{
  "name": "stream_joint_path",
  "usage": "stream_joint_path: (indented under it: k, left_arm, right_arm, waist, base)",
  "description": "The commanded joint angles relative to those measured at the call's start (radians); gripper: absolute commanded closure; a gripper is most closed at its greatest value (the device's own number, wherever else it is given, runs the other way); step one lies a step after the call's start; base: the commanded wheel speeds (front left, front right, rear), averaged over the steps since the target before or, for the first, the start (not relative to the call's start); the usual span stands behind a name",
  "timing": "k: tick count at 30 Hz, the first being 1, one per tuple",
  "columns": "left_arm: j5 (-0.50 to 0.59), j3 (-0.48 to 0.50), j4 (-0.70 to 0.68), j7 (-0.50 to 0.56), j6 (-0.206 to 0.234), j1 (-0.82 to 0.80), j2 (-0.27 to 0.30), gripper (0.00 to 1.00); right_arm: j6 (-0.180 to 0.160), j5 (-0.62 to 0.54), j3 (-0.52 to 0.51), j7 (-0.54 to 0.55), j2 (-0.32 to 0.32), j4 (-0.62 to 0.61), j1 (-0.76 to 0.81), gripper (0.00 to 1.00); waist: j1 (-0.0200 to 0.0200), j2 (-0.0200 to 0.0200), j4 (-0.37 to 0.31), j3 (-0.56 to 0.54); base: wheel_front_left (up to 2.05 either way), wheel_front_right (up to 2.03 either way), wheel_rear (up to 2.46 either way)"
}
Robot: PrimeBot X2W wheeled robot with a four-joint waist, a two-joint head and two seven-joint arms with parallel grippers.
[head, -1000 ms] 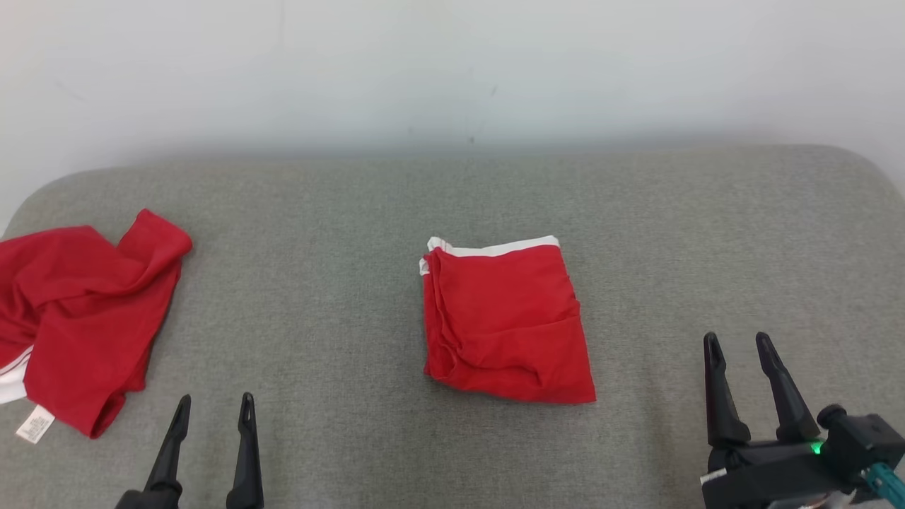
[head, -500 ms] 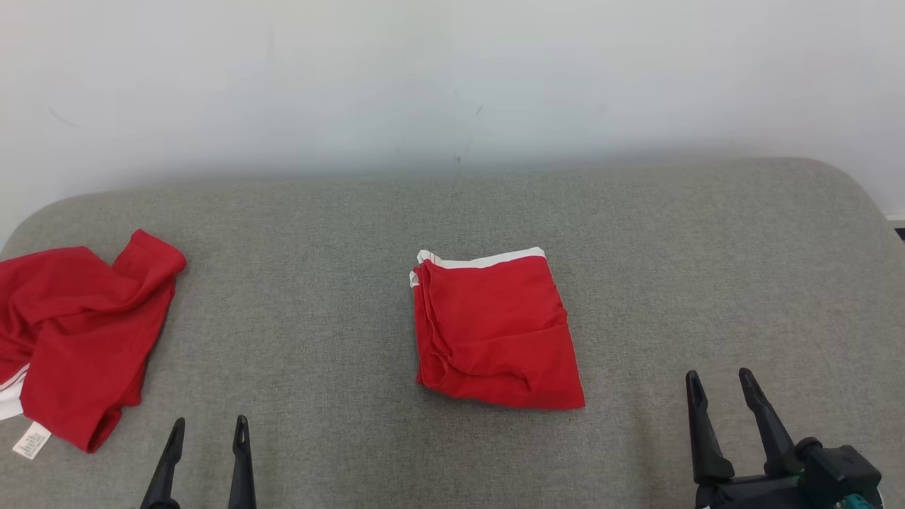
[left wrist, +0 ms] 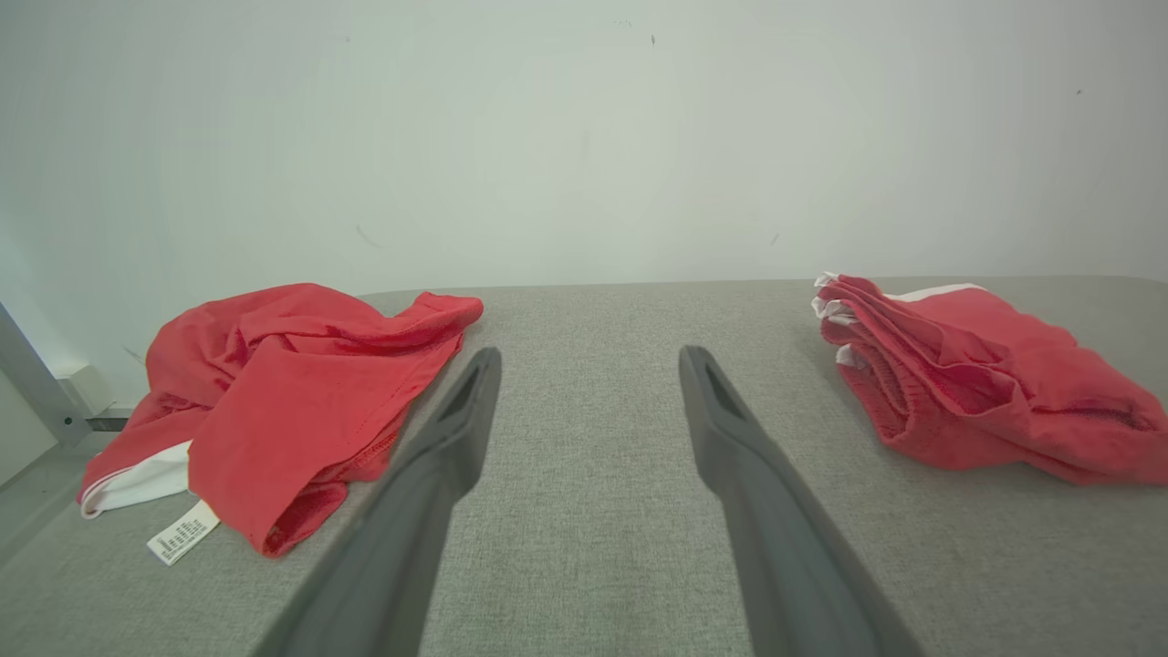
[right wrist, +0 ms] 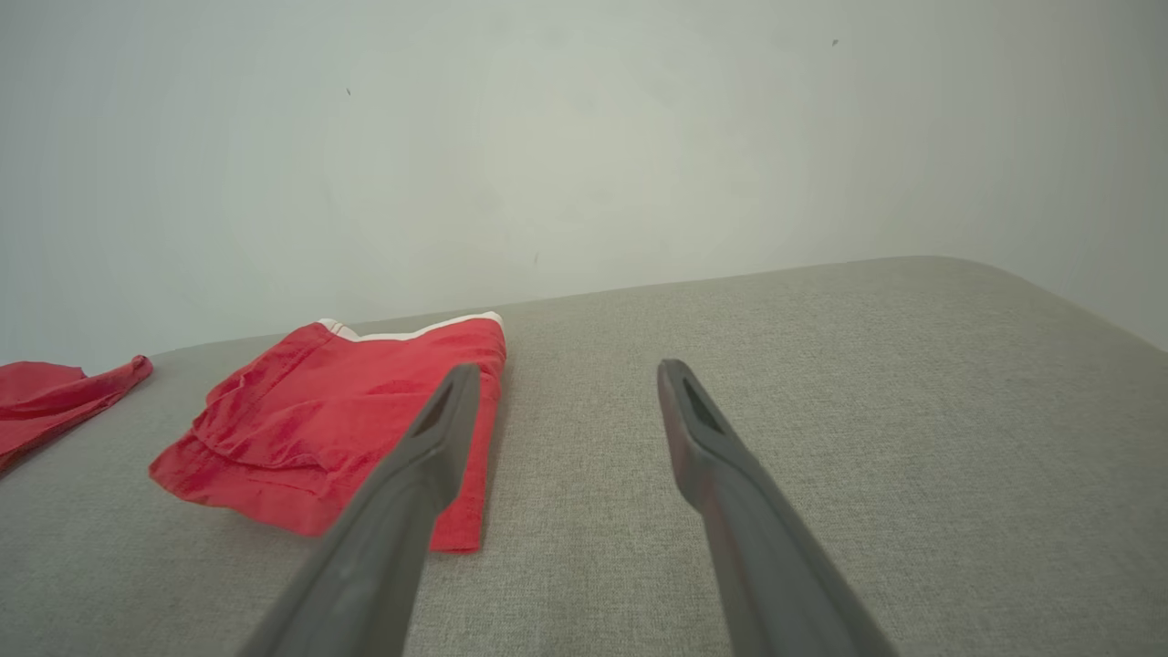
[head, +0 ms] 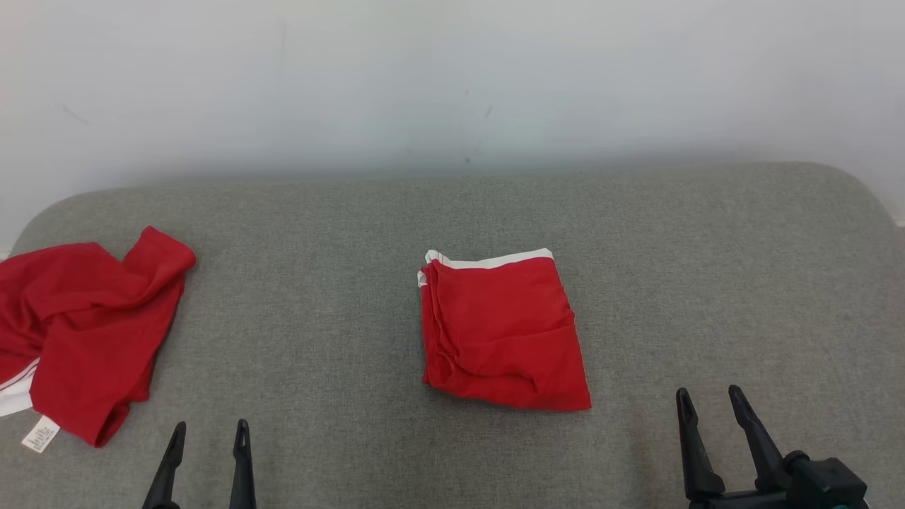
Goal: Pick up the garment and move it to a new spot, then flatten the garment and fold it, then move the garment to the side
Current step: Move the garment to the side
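2 grippers sit nearest, at the bottom of the head view: the left gripper [head: 210, 424] at lower left and the right gripper [head: 707, 390] at lower right. Each has its fingers spread apart with nothing between them, and both are over bare grey cushion [head: 318, 283]. Beyond them, clear of both, the folded garment [head: 502, 332] lies in the middle of the cushion. It is a red, roughly square stack with a white band along its far edge. Well off to the left, a crumpled garment [head: 85, 325], also red, lies by the cushion's edge, a white label [head: 40, 433] at its near corner. Behind stands a pale wall [head: 452, 71].
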Motion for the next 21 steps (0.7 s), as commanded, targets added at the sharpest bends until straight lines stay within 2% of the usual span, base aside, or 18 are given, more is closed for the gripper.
stream_joint_path:
  k: [1,21]
  left_arm:
    - [0.004,-0.001,0.004,-0.003,-0.002,0.013,0.001,0.00]
    - [0.010,-0.013,0.012,-0.003,-0.006,0.015,0.000,0.00]
  right_arm:
    - [-0.002,-0.006,0.003,0.000,0.006,0.004,0.010,0.00]
    - [-0.002,-0.005,0.005,0.000,0.002,0.020,0.015,0.00]
  waist:
    - [0.0001,0.0000,0.001,0.000]
    - [0.0001,0.0000,0.005,0.001]
  base:
    - [0.00,0.00,0.00]
    - [0.00,0.00,0.00]
